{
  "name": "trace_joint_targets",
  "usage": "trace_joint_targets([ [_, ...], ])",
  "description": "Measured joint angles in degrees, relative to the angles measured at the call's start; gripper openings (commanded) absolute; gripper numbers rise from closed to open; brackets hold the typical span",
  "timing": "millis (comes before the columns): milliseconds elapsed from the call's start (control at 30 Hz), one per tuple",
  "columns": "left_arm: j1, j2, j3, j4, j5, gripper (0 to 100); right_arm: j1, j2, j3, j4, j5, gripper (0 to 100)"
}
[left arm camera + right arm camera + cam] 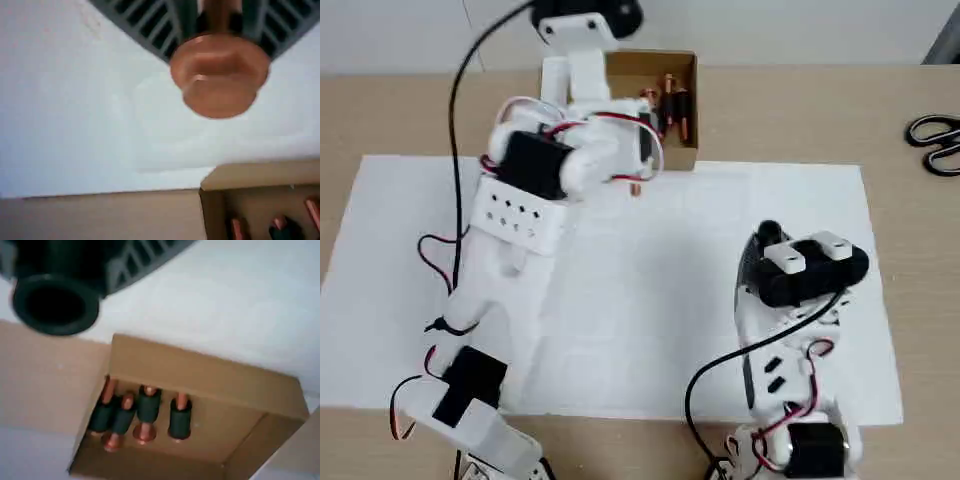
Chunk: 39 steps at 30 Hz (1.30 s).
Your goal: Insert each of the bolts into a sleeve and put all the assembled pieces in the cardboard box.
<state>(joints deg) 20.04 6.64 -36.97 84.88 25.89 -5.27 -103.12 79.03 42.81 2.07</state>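
Observation:
A copper bolt [220,75] hangs head-down, with my left gripper [220,20] shut on its shank. In the high view this bolt [636,185] sits just in front of the cardboard box [692,110], over the white paper. My right gripper [65,270] is shut on a black sleeve [52,302] whose open bore faces the camera. From above, that right gripper [767,243] is at the paper's right side, well apart from the box. Several assembled pieces [145,412] lie side by side inside the cardboard box [200,375].
A large white paper sheet [650,310] covers the middle of the wooden table. Scissors [935,140] lie at the far right edge. The box corner [260,175] stands close beside the left gripper.

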Motion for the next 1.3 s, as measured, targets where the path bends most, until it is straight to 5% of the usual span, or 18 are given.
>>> trace_joint_targets([
  [300,-0.4,0.0,-4.8,-12.7,-0.4,1,-7.3,0.3,16.7,-27.4,6.9,0.4],
  [667,9.6,-4.3,-3.0,-5.5,-1.7,1,-10.3,3.1,17.1,-29.6,5.3,0.4],
  [900,9.6,-20.8,14.7,-7.2,-4.7,1,-10.3,3.2,17.0,-29.7,-1.0,0.4],
  [1067,9.6,-33.8,31.9,-17.1,-7.7,1,-10.5,3.3,15.5,-29.9,-1.6,0.4],
  [1300,11.5,-46.9,55.7,-47.3,-14.2,1,-10.5,3.2,14.8,-35.2,-1.6,0.3],
])
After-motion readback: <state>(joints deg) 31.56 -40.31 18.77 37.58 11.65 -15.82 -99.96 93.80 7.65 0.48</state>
